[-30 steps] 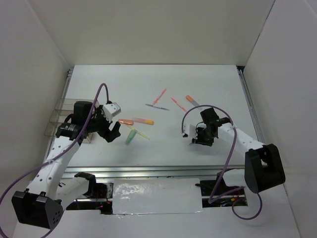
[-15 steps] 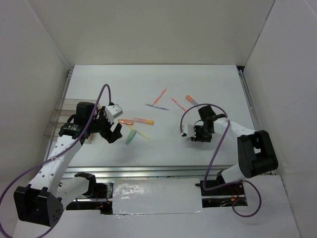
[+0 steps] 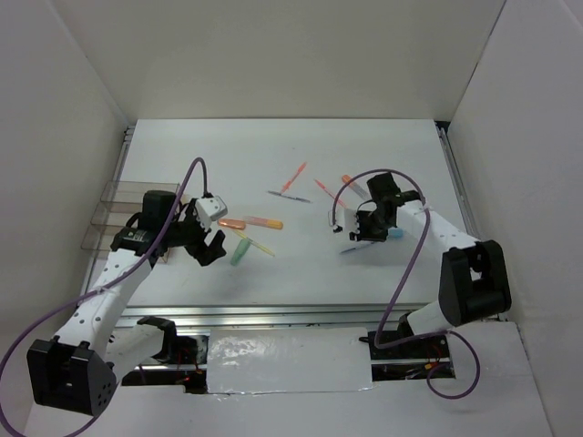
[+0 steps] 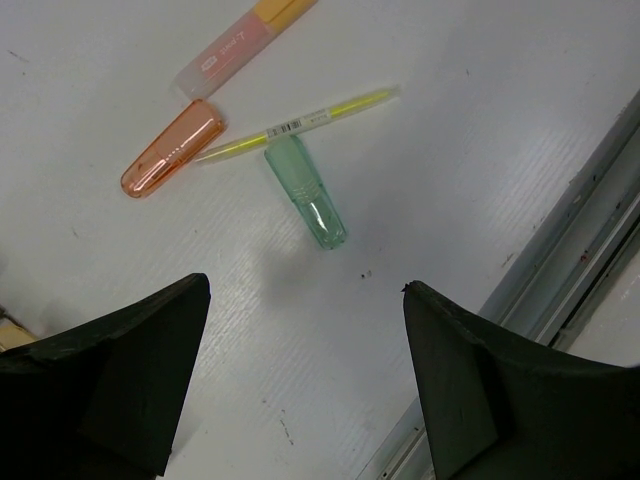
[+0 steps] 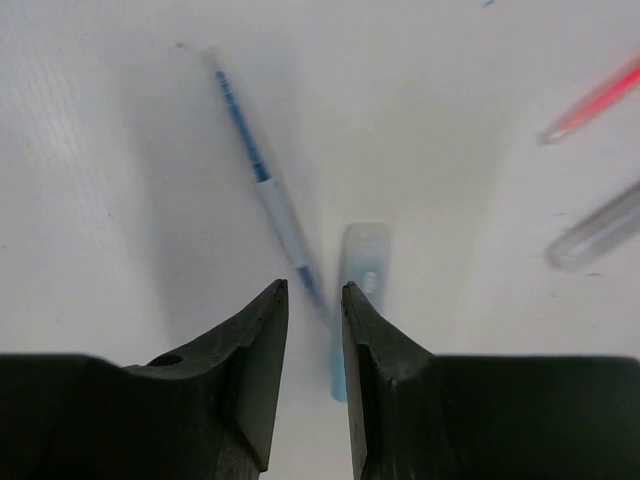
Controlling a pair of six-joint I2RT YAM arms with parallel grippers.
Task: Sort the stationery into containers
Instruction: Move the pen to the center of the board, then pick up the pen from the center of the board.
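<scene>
The stationery lies scattered mid-table. An orange cap (image 4: 170,150), a pink-orange marker (image 4: 245,40), a thin yellow pen (image 4: 300,122) and a pale green cap (image 4: 305,190) lie just beyond my left gripper (image 4: 305,290), which hangs wide open and holds nothing. My right gripper (image 5: 314,288) hovers with its jaws a narrow gap apart over a blue pen (image 5: 260,170) and a blue cap (image 5: 362,265); both lie on the table and neither is gripped. The clear containers (image 3: 111,193) stand at the far left, behind the left gripper (image 3: 208,238).
An orange-red pen (image 3: 293,179), a grey pen (image 3: 287,195), a red pen (image 3: 326,190) and an orange marker (image 3: 346,180) lie behind the right gripper (image 3: 360,228). A metal rail (image 4: 590,240) runs along the table's near edge. White walls enclose the table.
My right gripper has moved back from the near side, uncovering the blue pen and blue cap, and its jaws have narrowed a little. The left gripper has drifted slightly right, still open.
</scene>
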